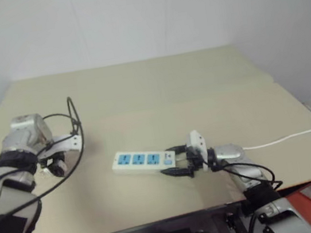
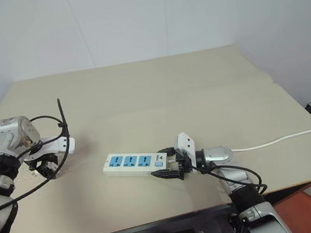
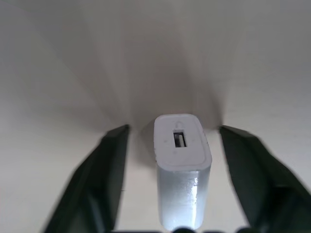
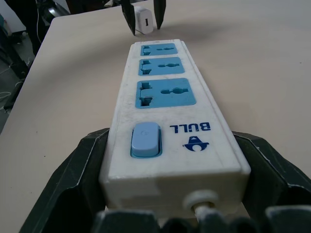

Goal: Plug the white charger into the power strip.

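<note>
Left gripper (image 3: 175, 179) straddles the white charger (image 3: 181, 165) unclenched, my right gripper (image 4: 170, 194) clamps the power strip (image 4: 167, 126); plugging remains.

The power strip (image 4: 170, 126) carries the word "BULL" in blue capitals on its white top, beside a small blue emblem, next to its pale blue switch (image 4: 145, 139). Nothing else can be read.

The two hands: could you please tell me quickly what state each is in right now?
Left hand: open around the white charger, not touching it.
Right hand: closed on the power strip.
</note>
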{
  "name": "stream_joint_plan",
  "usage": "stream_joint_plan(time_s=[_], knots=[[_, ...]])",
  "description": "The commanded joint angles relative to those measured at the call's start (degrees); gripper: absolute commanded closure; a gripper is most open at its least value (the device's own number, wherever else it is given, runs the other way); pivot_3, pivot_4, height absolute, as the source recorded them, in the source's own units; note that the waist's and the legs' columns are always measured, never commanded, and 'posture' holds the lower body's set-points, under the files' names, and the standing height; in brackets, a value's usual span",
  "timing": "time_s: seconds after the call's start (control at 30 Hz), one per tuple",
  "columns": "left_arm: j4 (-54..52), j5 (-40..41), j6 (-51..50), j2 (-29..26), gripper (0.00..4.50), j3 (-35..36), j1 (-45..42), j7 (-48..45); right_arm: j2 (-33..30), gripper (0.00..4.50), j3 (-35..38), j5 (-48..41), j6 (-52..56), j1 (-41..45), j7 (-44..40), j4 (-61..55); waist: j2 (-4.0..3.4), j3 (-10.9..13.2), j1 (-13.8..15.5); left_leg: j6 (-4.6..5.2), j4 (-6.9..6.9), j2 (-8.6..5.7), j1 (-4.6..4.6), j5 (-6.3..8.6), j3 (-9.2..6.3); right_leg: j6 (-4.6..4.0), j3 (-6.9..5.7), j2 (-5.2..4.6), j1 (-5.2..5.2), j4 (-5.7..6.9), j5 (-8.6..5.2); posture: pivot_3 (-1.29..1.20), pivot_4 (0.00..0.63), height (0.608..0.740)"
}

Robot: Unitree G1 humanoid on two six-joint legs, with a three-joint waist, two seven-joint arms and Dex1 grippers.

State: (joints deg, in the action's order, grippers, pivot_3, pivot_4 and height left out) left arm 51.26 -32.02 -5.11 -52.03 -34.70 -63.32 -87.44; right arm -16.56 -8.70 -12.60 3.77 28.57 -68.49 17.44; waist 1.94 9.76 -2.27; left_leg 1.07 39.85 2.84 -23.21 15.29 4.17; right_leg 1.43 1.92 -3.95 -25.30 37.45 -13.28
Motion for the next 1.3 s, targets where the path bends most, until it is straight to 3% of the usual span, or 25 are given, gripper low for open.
stream_joint_plan(time_s=[0.03, 0.1, 0.37, 0.6, 0.83, 1.1, 1.3], knots=[[-1.4, -0.3, 0.1, -0.9, 2.85, 1.3, 0.5, -1.1, 0.1, 1.06, 0.1, -2.0, 0.2, 0.2, 0.0, -3.0, 0.0, 0.0, 0.0, 0.0, 0.01, 0.0, 0.0, 0.0, 0.0, 0.0, 0.0, 0.0, 0.0, 0.02, 0.0, 0.0, 0.15, 0.74], [-1.8, -0.2, 0.2, -1.0, 3.46, 1.6, 0.7, -1.6, 0.1, 1.06, 0.1, -2.0, 0.2, 0.2, 0.1, -3.2, 0.0, 0.0, 0.0, 0.0, 0.03, 0.0, 0.01, 0.0, 0.0, 0.0, 0.0, 0.0, 0.0, 0.06, 0.0, 0.0, 0.15, 0.74], [-7.0, 5.1, 0.6, -1.5, 3.48, 7.0, 1.6, -4.5, 0.2, 1.06, -0.4, -1.9, -0.5, 0.3, -0.8, -2.5, 0.0, 0.0, 0.0, 0.0, 0.05, 0.0, 0.01, 0.0, -0.01, 0.0, 0.01, 0.0, 0.0, 0.08, 0.0, 0.0, 0.15, 0.74], [-19.0, 24.0, -4.4, -4.1, 3.48, 16.2, 3.5, -5.1, 0.9, 1.06, -1.7, -1.6, -6.0, 1.7, -6.0, 3.3, 0.01, 0.0, -0.4, 0.0, 0.08, 0.01, 0.01, 0.0, -0.09, 0.0, 0.01, 0.0, 0.0, 0.09, 0.0, 0.0, 0.15, 0.74], [-41.6, 42.0, -14.9, -4.5, 3.48, 27.9, 15.1, -4.1, 2.1, 1.06, -2.0, 0.4, -17.3, 7.1, -10.3, 17.6, 0.0, 0.0, -0.6, -0.02, 0.09, 0.03, 0.14, -0.01, -0.16, 0.0, 0.1, 0.03, 0.06, 0.21, 0.0, 0.0, 0.15, 0.74], [-57.5, 57.2, -19.7, 3.8, 3.48, 37.9, 27.3, 4.4, 5.0, 1.06, -2.8, 1.4, -24.7, 8.0, -13.0, 26.2, 0.0, 0.0, -0.7, -0.04, 0.06, 0.05, 0.33, -0.02, -0.23, -0.01, 0.17, 0.04, 0.19, 0.2, 0.0, 0.0, 0.15, 0.74], [-62.3, 63.3, -19.7, 10.6, 3.48, 38.4, 32.6, 8.8, 5.9, 1.06, -4.0, 2.4, -26.3, 8.1, -15.6, 28.0, 0.03, -0.1, -0.8, -0.05, 0.01, 0.08, 0.56, -0.02, -0.21, -0.02, 0.23, 0.1, 0.35, 0.22, 0.01, 0.0, 0.15, 0.74]])
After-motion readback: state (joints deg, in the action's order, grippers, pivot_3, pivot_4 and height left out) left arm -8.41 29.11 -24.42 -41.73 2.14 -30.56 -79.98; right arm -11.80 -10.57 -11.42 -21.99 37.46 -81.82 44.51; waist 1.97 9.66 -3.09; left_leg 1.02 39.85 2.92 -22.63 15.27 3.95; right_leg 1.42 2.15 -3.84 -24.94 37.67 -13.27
